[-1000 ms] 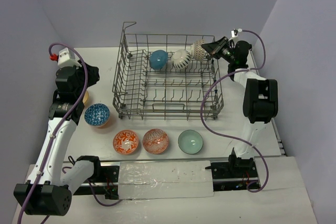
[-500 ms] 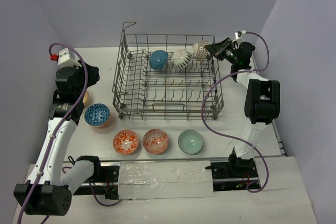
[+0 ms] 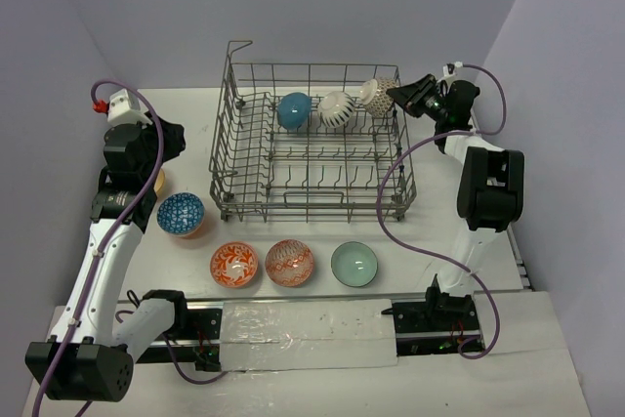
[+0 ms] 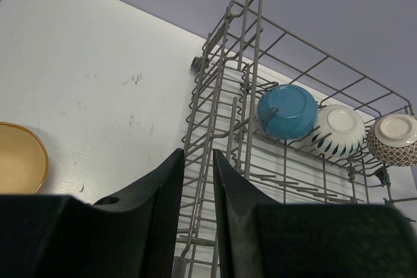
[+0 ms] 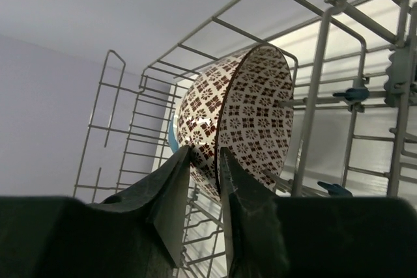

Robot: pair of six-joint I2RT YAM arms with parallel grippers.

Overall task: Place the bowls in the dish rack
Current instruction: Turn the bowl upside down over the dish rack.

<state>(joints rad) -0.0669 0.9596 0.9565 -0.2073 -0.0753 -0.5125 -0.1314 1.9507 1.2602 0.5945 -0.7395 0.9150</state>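
The grey wire dish rack stands mid-table. Three bowls sit on edge in its back row: teal-blue, white striped and brown-white patterned. My right gripper is at the rack's back right corner, its jaws a narrow gap apart. In the right wrist view the patterned bowl's rim shows in that gap, with the fingers not pressed on it. My left gripper hovers left of the rack, slightly open and empty, as its own view shows. Loose bowls: tan, blue-white, orange patterned, orange-red, pale green.
The loose bowls lie in front of and left of the rack. The rack's tall mesh walls stand between my left gripper and the racked bowls. The right arm's purple cable loops past the rack's right front corner. Walls close in on both sides.
My right gripper has shifted slightly to the right, still at the patterned bowl, which stays leaning in the rack. The left arm has not moved.
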